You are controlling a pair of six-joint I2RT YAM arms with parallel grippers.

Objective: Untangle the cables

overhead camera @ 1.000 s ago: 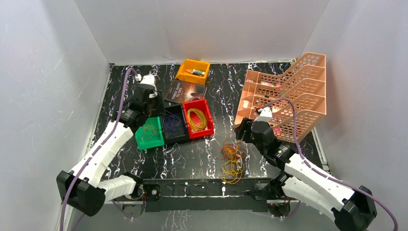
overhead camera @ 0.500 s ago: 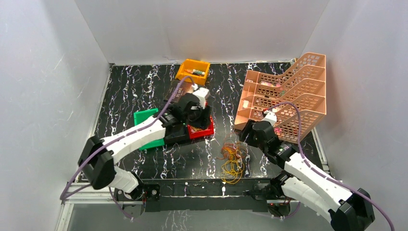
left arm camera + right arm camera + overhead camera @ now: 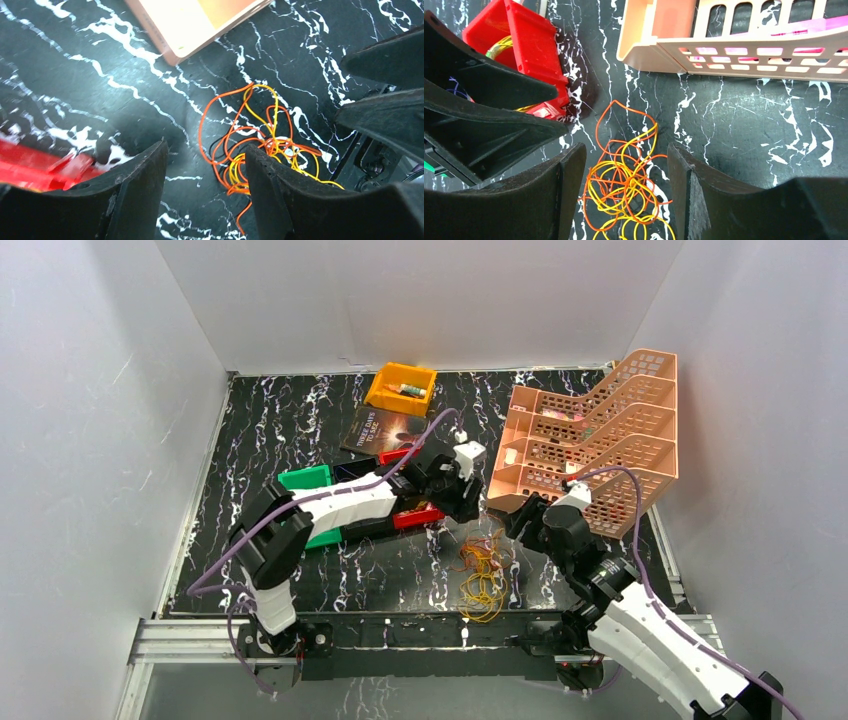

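Tangled cables [image 3: 484, 578] by near edge of tabletop [image 3: 300, 415]; left jaws and right jaws above, both released, grasping nothing.

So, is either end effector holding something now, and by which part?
Nothing is held. The left end effector and right end effector stand open over the tangle of thin yellow and orange wire loops.

Cables [image 3: 484, 576] on table [image 3: 280, 410] front centre, file rack [image 3: 590, 440] behind right, bins [image 3: 303, 478] left, book [image 3: 376, 428] behind them.
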